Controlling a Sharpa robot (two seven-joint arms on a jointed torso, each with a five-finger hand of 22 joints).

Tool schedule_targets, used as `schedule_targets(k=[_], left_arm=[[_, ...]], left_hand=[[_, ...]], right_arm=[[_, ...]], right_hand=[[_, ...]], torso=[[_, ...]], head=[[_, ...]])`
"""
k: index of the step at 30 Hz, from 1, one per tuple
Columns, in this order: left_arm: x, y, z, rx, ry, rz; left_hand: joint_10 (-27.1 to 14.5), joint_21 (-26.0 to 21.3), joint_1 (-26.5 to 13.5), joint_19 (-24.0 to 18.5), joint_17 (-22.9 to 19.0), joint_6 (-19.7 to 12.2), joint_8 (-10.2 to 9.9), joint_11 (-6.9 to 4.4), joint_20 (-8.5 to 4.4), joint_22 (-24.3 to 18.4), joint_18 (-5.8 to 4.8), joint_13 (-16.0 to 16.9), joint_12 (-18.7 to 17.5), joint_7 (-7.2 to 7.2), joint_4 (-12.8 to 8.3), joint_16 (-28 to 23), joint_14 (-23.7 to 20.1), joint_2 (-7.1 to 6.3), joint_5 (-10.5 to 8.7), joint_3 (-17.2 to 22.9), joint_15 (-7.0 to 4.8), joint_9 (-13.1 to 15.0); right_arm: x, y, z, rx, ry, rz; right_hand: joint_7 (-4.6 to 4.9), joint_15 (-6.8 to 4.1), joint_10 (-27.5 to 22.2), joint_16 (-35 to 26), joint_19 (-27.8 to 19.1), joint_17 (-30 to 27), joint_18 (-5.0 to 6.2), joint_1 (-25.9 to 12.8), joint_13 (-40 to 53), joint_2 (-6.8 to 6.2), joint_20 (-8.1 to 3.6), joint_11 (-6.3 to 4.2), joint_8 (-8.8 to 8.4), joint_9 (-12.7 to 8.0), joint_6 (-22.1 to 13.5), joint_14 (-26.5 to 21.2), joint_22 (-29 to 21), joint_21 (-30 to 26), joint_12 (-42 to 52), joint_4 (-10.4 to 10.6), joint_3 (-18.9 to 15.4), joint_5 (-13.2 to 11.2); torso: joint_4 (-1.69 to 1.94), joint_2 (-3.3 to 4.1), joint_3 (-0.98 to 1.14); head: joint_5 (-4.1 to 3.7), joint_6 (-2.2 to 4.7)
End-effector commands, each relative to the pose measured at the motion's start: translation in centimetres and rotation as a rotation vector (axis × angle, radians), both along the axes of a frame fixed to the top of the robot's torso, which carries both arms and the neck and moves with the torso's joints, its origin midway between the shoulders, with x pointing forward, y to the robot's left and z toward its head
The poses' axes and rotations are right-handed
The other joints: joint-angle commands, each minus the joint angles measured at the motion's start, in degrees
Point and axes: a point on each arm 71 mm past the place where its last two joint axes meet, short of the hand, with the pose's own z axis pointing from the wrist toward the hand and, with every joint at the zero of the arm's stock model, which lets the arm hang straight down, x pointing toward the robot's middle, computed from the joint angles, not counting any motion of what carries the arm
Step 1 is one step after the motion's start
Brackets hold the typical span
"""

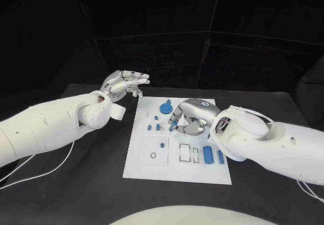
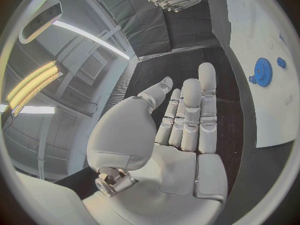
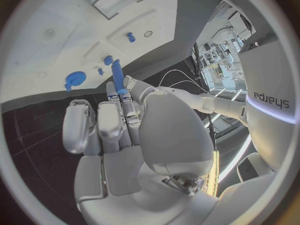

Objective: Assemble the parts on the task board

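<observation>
Right hand (image 1: pixel 191 119) pinching blue peg (image 3: pixel 117 75) over task board (image 1: pixel 177 173), blue gear (image 1: pixel 165 108) nearby, left hand (image 1: pixel 123 84) spread, holding nothing

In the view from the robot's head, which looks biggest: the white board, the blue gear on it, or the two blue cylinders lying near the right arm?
1. The task board, by far.
2. The two blue cylinders.
3. The blue gear; each cylinder looks close to it in size, so that ranking is unsure.

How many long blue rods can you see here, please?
3. A wider rod and a thinner rod lie side by side near the board's right edge; the third rod is held by the right hand. That hand may hide others.
</observation>
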Motion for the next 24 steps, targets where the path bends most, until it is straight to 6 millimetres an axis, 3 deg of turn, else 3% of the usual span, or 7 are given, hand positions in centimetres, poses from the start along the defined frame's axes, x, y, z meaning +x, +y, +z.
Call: schedule_targets(k=[1,10,24], left_arm=[[0.0,-0.3,0.2,-0.013,-0.007,-0.009],[0.0,-0.6,0.2,-0.015,-0.008,-0.014],[0.1,-0.8,0.2,-0.016,-0.007,-0.019]], left_hand=[[-0.41,-0.21,0.25,-0.24,-0.07,-0.36,0.36,-0.06,0.33,-0.1,0.78,-0.04,0.34,0.02,-0.1,-0.13,-0.48,0.17,-0.16,-0.4,0.12,0.01],[-0.41,-0.21,0.25,-0.24,-0.07,-0.36,0.36,-0.06,0.33,-0.1,0.78,-0.04,0.34,0.02,-0.1,-0.13,-0.48,0.17,-0.16,-0.4,0.12,0.01],[-0.44,-0.23,0.28,-0.23,-0.09,-0.37,0.39,-0.06,0.33,-0.12,0.78,-0.04,0.39,0.02,-0.1,-0.11,-0.5,0.23,-0.16,-0.42,0.12,0.01]], right_arm=[[-0.8,1.7,-1.0,0.028,0.051,0.067],[-2.6,5.2,-4.1,-0.012,0.126,0.182],[-2.4,6.4,-5.7,-0.08,0.118,0.207]], right_hand=[[0.3,0.05,1.4,0.24,0.15,-0.02,-0.56,-0.02,0.1,-0.4,0.05,-1.01,-0.27,-0.07,-0.21,0.47,1.26,0.1,-0.16,-0.25,0.67,0.46],[0.4,0.12,1.25,0.2,0.1,-0.19,-0.54,-0.19,0.07,-0.47,0.1,-0.91,-0.45,-0.12,-0.38,0.43,1.23,0.08,-0.41,-0.39,0.91,0.69],[0.44,0.15,1.2,0.2,0.08,-0.22,-0.54,-0.24,0.06,-0.49,0.12,-0.88,-0.51,-0.13,-0.43,0.42,1.23,0.07,-0.48,-0.43,0.97,0.75]], torso=[[-0.03,-0.04,-0.05],[-0.07,0.02,0.03],[-0.06,0.04,0.08]], head=[[0.54,0.06],[1.19,-0.06],[1.83,-0.16]])
